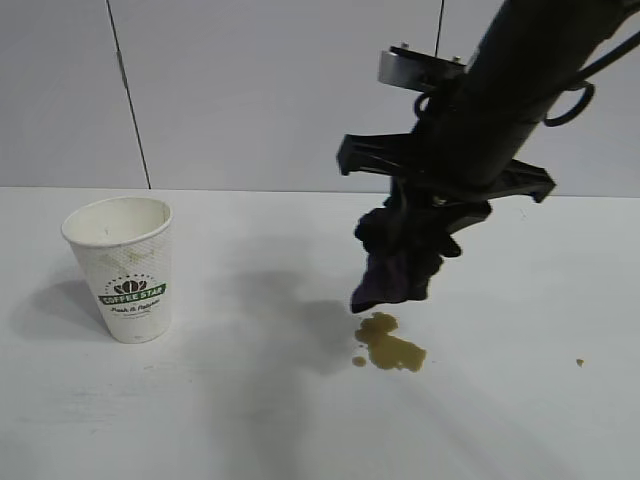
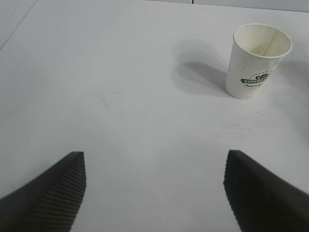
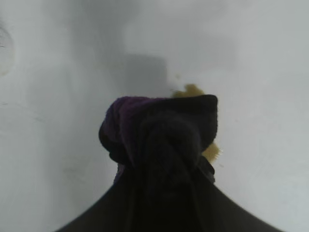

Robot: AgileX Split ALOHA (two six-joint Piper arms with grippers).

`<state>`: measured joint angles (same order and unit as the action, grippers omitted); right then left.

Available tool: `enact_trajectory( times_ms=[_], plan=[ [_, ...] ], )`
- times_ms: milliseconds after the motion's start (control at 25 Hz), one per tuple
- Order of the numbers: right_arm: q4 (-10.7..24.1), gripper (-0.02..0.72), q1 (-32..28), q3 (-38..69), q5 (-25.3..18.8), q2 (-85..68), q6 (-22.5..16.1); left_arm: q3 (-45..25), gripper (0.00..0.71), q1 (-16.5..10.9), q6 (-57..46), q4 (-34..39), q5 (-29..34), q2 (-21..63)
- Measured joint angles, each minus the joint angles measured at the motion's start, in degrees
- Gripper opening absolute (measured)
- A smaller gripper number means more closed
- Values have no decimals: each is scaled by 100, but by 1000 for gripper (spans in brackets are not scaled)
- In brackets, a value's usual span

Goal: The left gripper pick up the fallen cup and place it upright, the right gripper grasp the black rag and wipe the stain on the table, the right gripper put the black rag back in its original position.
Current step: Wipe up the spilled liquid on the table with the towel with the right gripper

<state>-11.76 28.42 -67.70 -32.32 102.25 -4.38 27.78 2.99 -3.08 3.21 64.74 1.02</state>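
My right end effector [image 1: 405, 250] was pinching the black rag [image 1: 398, 262], holding it bunched and hanging just above the worktop [image 1: 250, 400]; the rag's lower tip sat right at the 12 o'clock edge of the stain [image 1: 390, 345], contact unclear. Stain was olive-brown, with a small droplet [image 1: 358, 361] at its 8 o'clock. In the right wrist view the rag [image 3: 159, 135] covered most of the stain [image 3: 192, 90], only its edges showing. Cup [image 1: 125, 268] stood upright at 9 o'clock from the stain, well apart. My left end effector [image 2: 154, 188] was spread wide, empty, above bare worktop, with the cup [image 2: 258, 60] well clear of it.
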Motion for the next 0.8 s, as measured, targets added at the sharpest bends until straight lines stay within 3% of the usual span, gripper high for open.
enact_trajectory(
  times_ms=[200, 520, 640, 800],
  plan=[
    [-12, 137, 322, 0, 645, 649, -147, 0, 570, 0, 0, 0, 0, 0],
    [26, 137, 331, 0, 637, 1373, -158, 0, 570, 0, 0, 0, 0, 0],
    [319, 137, 336, -5, 537, 1361, -158, 0, 570, 0, 0, 0, 0, 0],
    [969, 137, 300, -17, 126, 1313, -183, 0, 570, 0, 0, 0, 0, 0]
  ],
)
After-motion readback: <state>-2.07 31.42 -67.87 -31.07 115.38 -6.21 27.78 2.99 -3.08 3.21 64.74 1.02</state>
